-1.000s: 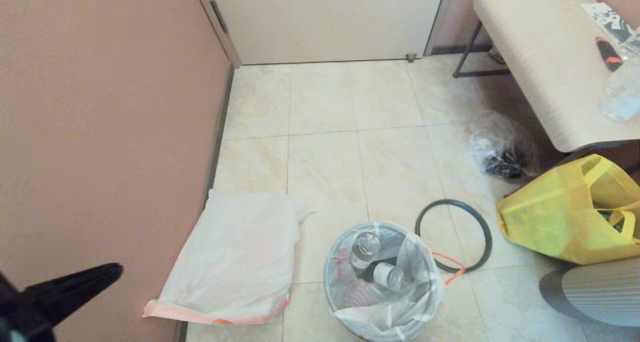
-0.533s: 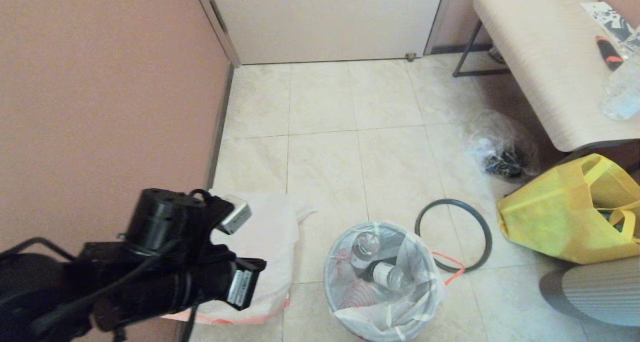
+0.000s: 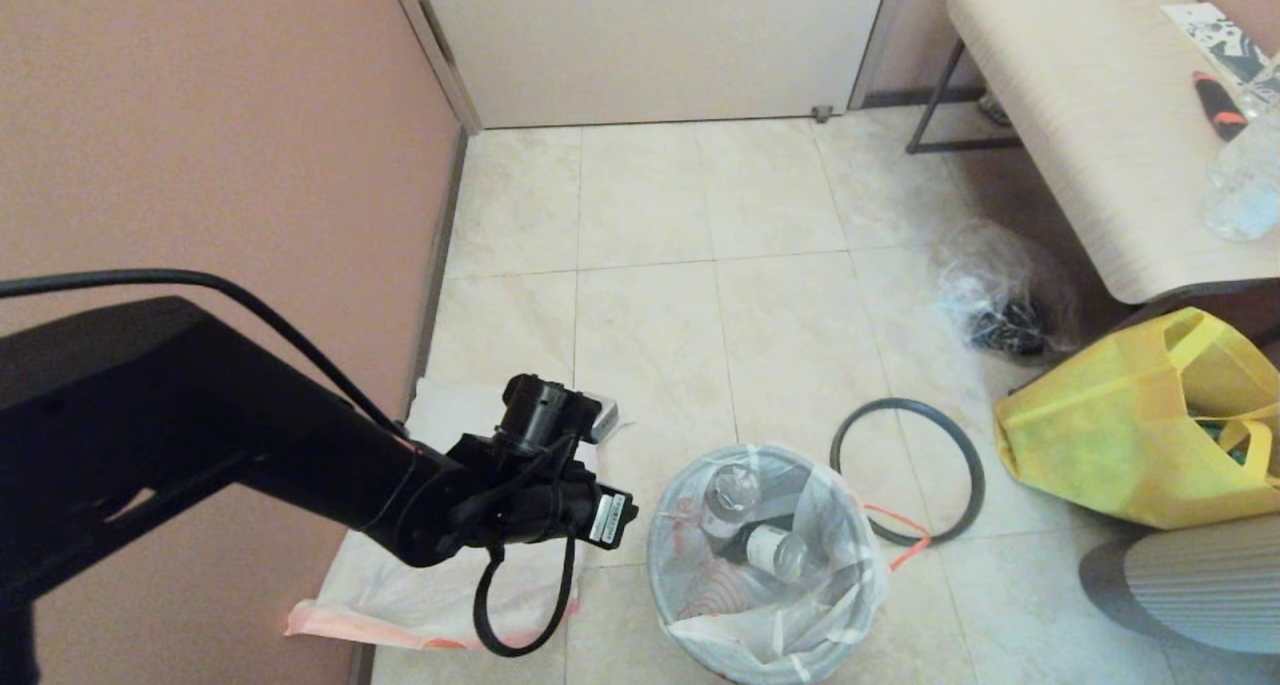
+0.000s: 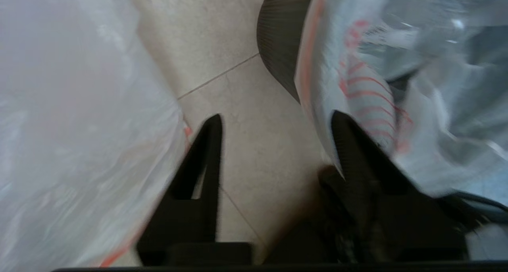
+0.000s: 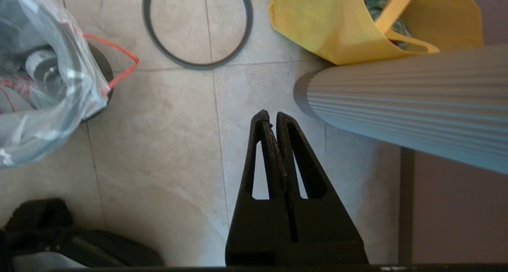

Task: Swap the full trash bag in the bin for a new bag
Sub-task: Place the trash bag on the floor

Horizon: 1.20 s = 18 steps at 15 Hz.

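from the head camera, i see my left arm reaching in from the left, its wrist low over the floor tiles, between the new bag lying flat by the pink wall and the bin. the full trash bag sits in the bin, bottles showing through, its orange-red drawstring trailing onto the grey ring, which lies on the floor just beside the bin. a yellow tote and a clear bag sit near the bench on the right.

on the left wrist camera, the left gripper has its fingers spread apart with nothing between them but tile; one finger is by the new bag's hem, the other overlaps the full bag's side.

on the right wrist camera, the right gripper is pinched together, empty, above bare floor, well apart from the bin.
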Motion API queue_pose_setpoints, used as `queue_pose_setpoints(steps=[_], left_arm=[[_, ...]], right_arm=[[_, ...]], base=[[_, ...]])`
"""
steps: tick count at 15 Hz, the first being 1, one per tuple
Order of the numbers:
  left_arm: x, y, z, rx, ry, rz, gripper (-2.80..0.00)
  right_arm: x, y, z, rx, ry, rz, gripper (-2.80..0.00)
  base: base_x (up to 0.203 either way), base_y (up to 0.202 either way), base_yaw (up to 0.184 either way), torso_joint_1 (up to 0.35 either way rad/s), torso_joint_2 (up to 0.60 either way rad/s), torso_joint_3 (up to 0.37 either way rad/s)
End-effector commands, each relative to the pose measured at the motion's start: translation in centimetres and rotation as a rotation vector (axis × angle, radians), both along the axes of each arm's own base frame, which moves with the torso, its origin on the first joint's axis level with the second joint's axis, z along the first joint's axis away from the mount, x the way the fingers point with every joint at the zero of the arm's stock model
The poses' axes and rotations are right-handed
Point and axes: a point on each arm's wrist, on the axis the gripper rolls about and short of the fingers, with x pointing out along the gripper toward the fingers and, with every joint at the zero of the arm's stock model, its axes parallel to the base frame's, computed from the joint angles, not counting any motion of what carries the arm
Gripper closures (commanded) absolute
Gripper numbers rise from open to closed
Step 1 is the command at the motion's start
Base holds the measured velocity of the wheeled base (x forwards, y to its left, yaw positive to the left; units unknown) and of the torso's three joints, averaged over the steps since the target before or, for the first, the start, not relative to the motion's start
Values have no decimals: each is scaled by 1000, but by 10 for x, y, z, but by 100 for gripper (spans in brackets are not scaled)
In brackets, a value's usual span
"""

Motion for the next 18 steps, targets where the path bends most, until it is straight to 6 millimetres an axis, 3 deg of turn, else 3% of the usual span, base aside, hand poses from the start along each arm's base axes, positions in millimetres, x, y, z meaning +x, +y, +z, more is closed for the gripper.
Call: queue_pose_setpoints(steps=[1, 4, 7, 12, 13, 18], left_arm=[[15, -7, -30, 30, 50, 5, -280], [27, -19, -42, -14, 30, -20, -280], [25, -23, -45, -27, 40, -23, -280], [36, -31, -67, -11, 59, -19, -280], [36, -35, -71, -8, 65, -28, 0], [36, -45, -76, -26, 71, -35, 0]], right_arm=[[12, 1, -3, -4, 40, -1, 0], [29, 7, -5, 41, 51, 12, 0], [40, 11, -9, 70, 76, 10, 0], [51, 16, -11, 95, 68, 24, 0], [52, 19, -10, 110, 61, 32, 0], [56, 23, -13, 166, 72, 26, 0]], base=[[0, 0, 0, 0, 0, 0], [0, 0, 0, 0, 0, 0], [0, 0, 0, 0, 0, 0], [0, 0, 0, 0, 0, 0], [0, 0, 0, 0, 0, 0], [0, 0, 0, 0, 0, 0]])
